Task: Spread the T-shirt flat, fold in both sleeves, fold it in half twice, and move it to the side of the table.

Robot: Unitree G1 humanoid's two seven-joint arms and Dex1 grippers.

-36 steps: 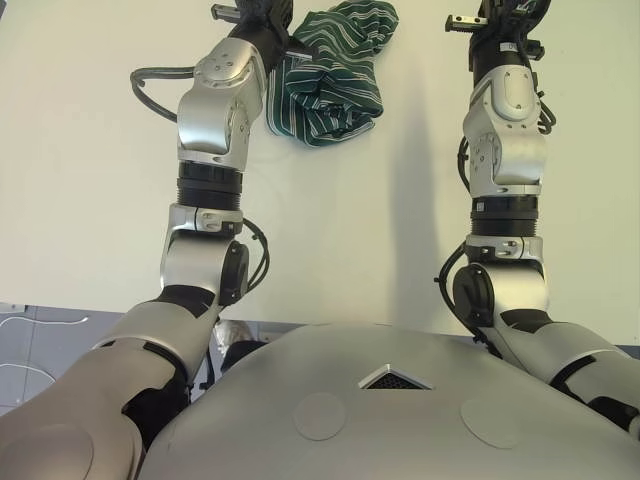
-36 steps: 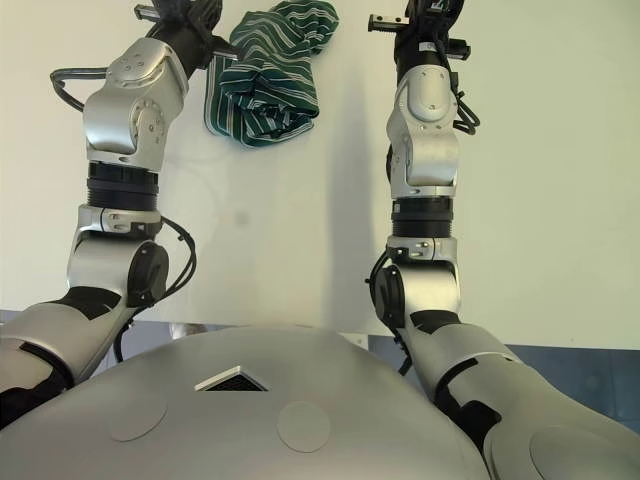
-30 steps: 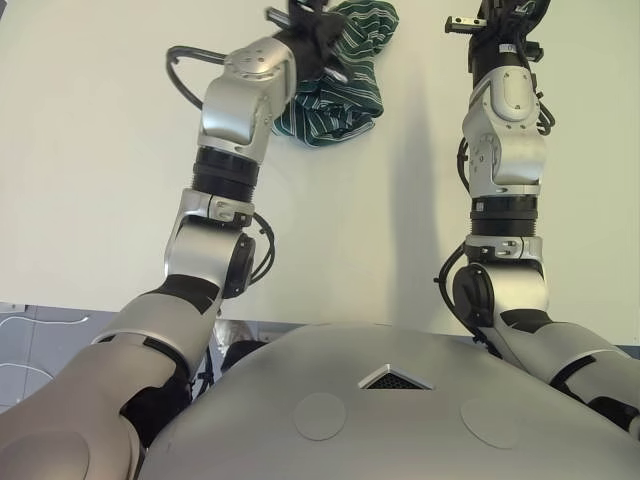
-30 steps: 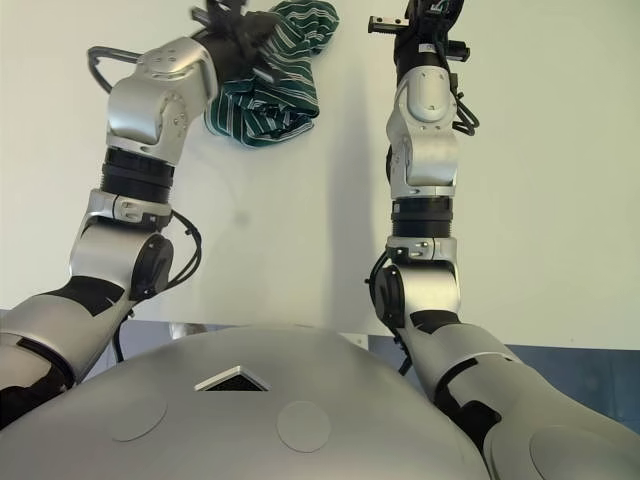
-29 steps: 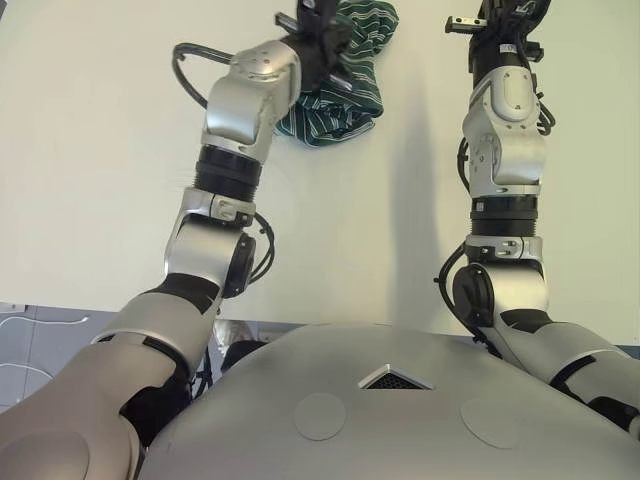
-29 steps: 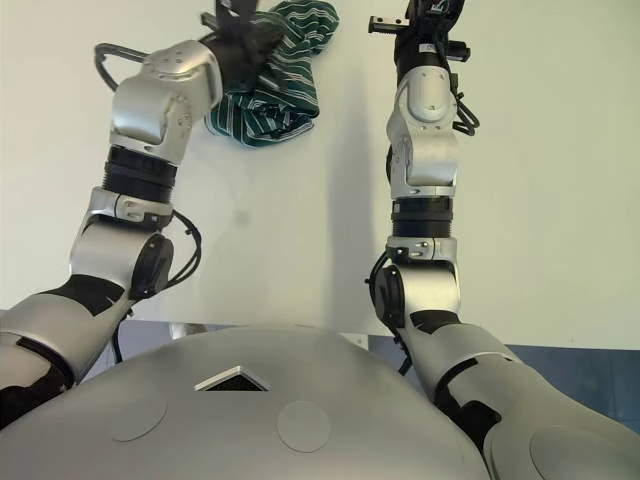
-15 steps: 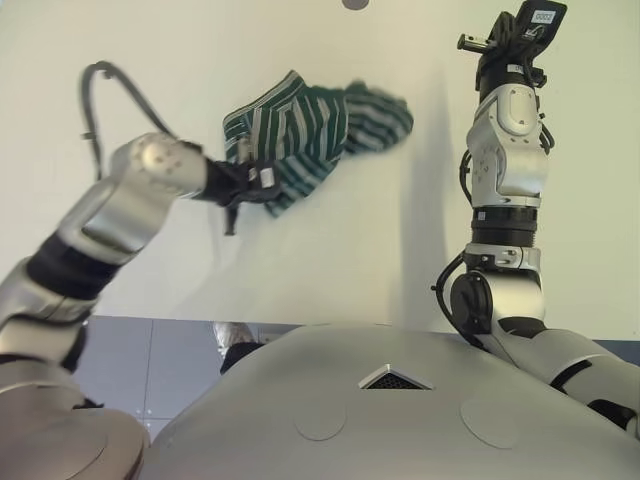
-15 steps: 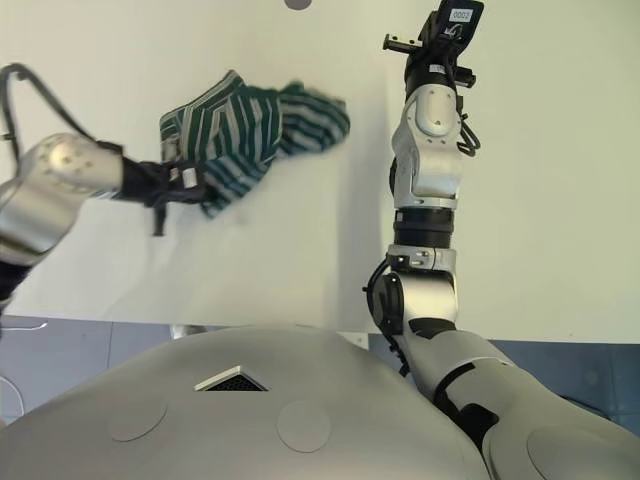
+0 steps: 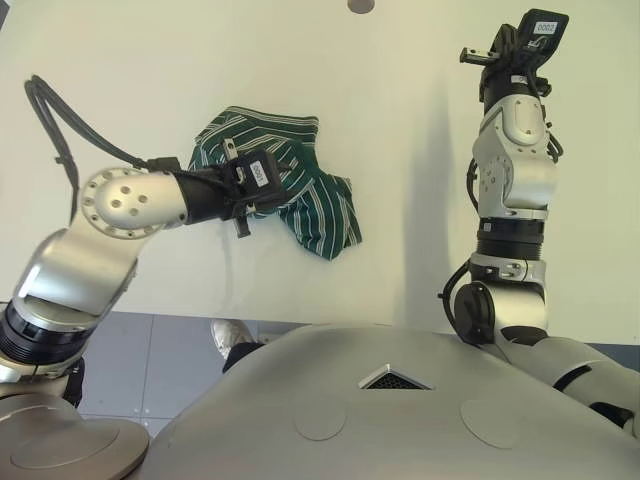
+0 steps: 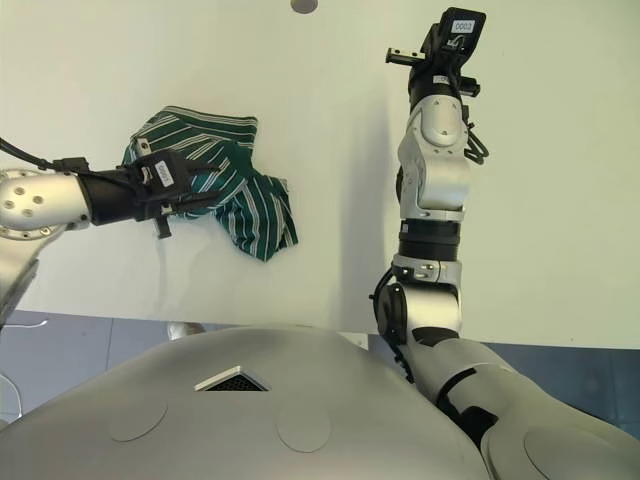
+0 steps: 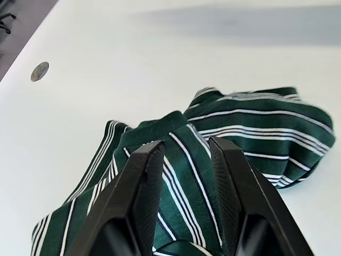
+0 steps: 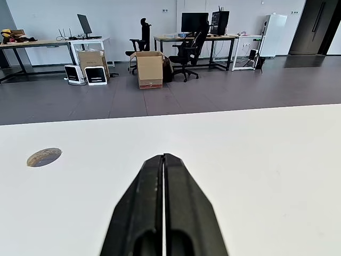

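The green T-shirt [image 9: 322, 214] with thin white stripes lies bunched in a crumpled heap on the white table [image 9: 400, 150], left of the middle and close to the near edge, with nothing spread flat and no sleeve clearly made out. The left gripper [image 11: 185, 144] reaches in from the robot's left and sits at the heap's left part; its 2 black fingers [image 11: 139, 186] stand a little apart and are opening, letting go of the T-shirt. From there the fabric runs out in 2 lobes, 1 toward the far side and 1 sagging toward the near edge and the robot's right. The right gripper [image 12: 164, 160] is over the right part of the table, well apart from the T-shirt, at the end of a forearm that stretches toward the far side; its 2 fingers are pressed tight together with nothing between them. A small round grey disc [image 12: 43, 157] is set into the tabletop toward the far edge. Beyond the table's far edge, the right wrist view takes in an office floor with a cardboard box [image 12: 149, 69], desks and chairs.
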